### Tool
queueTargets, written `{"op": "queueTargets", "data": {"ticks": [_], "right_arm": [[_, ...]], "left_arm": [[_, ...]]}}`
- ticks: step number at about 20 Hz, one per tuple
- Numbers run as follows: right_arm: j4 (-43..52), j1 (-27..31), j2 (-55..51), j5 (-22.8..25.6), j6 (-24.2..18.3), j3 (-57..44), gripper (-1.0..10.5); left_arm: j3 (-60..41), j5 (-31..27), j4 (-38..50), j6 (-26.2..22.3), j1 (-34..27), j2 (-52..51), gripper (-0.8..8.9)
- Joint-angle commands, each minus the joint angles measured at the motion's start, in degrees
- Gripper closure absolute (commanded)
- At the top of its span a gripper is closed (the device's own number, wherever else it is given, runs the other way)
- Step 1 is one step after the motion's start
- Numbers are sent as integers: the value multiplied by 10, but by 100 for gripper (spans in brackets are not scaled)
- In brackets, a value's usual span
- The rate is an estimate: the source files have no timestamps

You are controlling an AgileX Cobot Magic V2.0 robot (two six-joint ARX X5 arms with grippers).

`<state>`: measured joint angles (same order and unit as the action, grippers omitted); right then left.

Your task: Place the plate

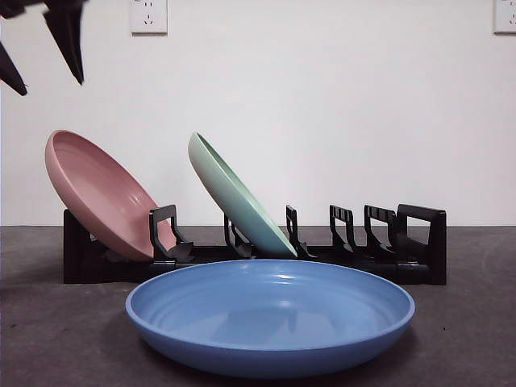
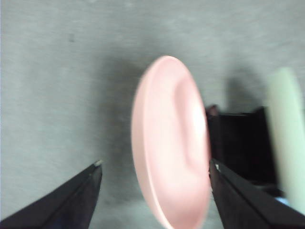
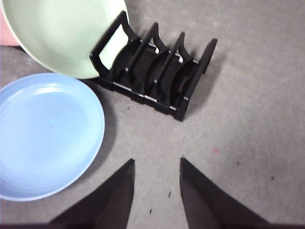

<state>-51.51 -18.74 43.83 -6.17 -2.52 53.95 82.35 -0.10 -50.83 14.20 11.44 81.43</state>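
Note:
A pink plate (image 1: 97,193) leans in the left end slot of the black rack (image 1: 419,242). A pale green plate (image 1: 238,197) leans in a slot near the middle. A blue plate (image 1: 270,314) lies flat on the table in front of the rack. My left gripper (image 1: 52,87) hangs open at the top left, above the pink plate. In the left wrist view the left gripper (image 2: 155,164) has one jaw on each side of the pink plate (image 2: 169,143), apart from it. My right gripper (image 3: 157,160) is open over bare table, near the blue plate (image 3: 45,133) and the rack (image 3: 157,71).
Several slots at the right end of the rack stand unfilled. The green plate (image 3: 62,33) stands beside them. The grey tabletop (image 3: 257,109) stretches to the right of the rack. A white wall with two sockets (image 1: 148,16) rises behind.

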Motion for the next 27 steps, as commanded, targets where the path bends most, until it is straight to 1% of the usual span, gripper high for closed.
{"op": "queueTargets", "data": {"ticks": [1, 3, 8, 10, 13, 16, 19, 20, 24, 25, 27], "right_arm": [[-2, -2, 2, 2, 6, 4, 795], [-2, -2, 2, 2, 6, 4, 795], [-2, -2, 2, 2, 6, 4, 795], [-2, -2, 2, 2, 6, 4, 795], [-2, -2, 2, 2, 5, 4, 795], [-2, -2, 2, 2, 5, 4, 795], [-2, -2, 1, 2, 5, 4, 795], [-2, -2, 1, 2, 5, 4, 795], [-2, -2, 1, 2, 5, 4, 795], [-2, -2, 1, 2, 5, 4, 795], [-3, -2, 1, 2, 5, 4, 795]], "left_arm": [[46, -43, -23, -18, 15, 55, 451], [64, -64, -39, -18, 22, 87, 451], [65, -79, -37, -17, 22, 111, 454], [65, -79, -37, -17, 22, 115, 501], [65, -79, -37, -17, 22, 126, 516], [65, -79, -45, -17, 22, 133, 615], [65, -79, -43, -17, 22, 133, 767], [65, -79, -42, -17, 22, 133, 804], [86, -79, -45, -17, 22, 133, 803], [99, -85, -55, -17, 22, 133, 803], [135, -115, -86, -23, 22, 133, 803]]}}
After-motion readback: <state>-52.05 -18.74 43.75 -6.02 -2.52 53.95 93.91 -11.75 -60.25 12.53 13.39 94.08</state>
